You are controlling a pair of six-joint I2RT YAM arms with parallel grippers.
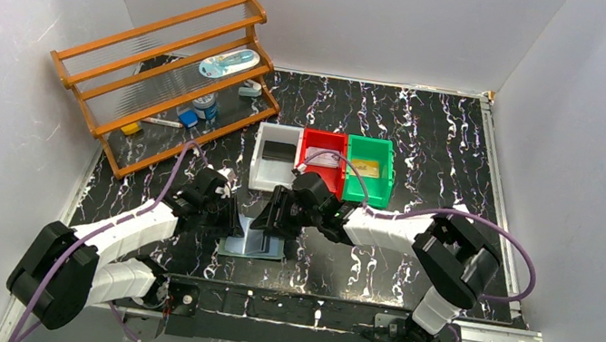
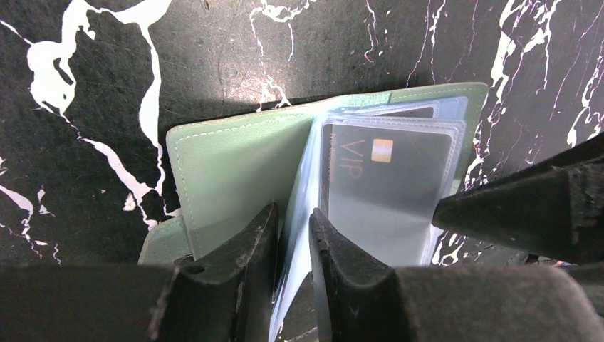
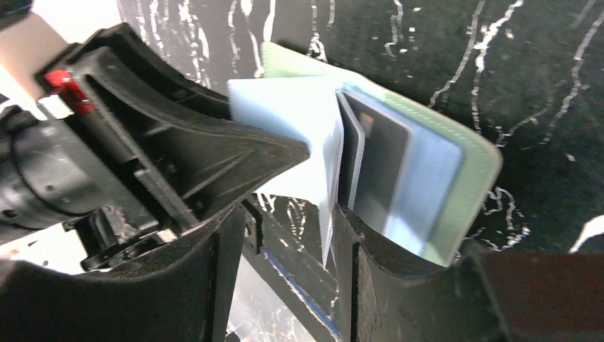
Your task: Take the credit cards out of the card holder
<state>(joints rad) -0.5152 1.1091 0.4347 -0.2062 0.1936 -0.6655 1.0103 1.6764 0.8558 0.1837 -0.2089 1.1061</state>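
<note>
The card holder (image 1: 255, 244) lies spread open on the table between both arms, its grey-green cover (image 2: 235, 171) flat and its clear pockets fanned upright. A dark credit card (image 2: 388, 171) printed VIP sits inside a clear pocket (image 3: 377, 164). In the left wrist view my left gripper (image 2: 293, 214) is shut on a leaf of clear pockets at the holder's near edge. My right gripper (image 3: 288, 214) stands open at the opposite side, with a pocket leaf's edge just inside its right finger (image 3: 370, 271). Its finger (image 2: 527, 214) also shows in the left wrist view.
Behind the holder stand a white bin (image 1: 259, 157), a red bin (image 1: 319, 178) and a green bin (image 1: 367, 190), each with a card lying in it. A wooden rack (image 1: 167, 76) with small items stands at the back left. White walls close in the table.
</note>
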